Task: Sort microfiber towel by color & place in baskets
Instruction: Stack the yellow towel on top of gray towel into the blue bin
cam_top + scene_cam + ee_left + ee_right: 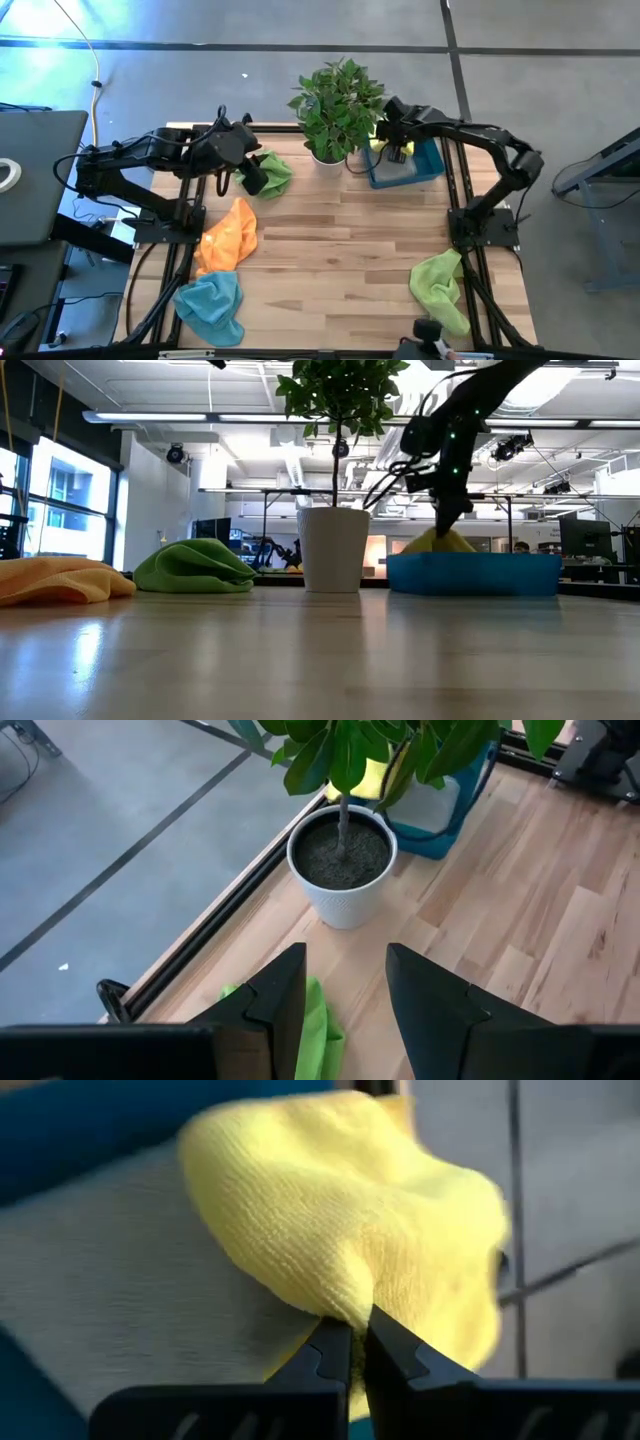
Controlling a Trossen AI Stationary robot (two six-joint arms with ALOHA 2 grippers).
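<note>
A dark blue basket (425,165) stands at the far right beside a potted plant (335,110). My right gripper (355,1325) is over the basket, shut on a yellow towel (340,1200) that hangs over a pale grey cloth (120,1280) inside it. In the low view the yellow towel (438,542) humps above the basket wall (475,572). My left gripper (345,990) hovers open above a green towel (272,172) at the far left, nothing between its fingers. An orange towel (228,238), a blue towel (212,305) and a lime towel (440,285) lie on the table. My right gripper pinches a bunched fold of the yellow towel (345,1295) between its two fingertips, at the towel's near side. The fingers slant down from above. The towel's bulk hangs from the fingers above the pale cloth in the basket.
The white plant pot (342,865) stands between the green towel and the basket (440,820), its leaves overhanging the basket's side. Bare wood (340,260) lies across the table's middle. A dark frame rail (210,910) runs along the far edge.
</note>
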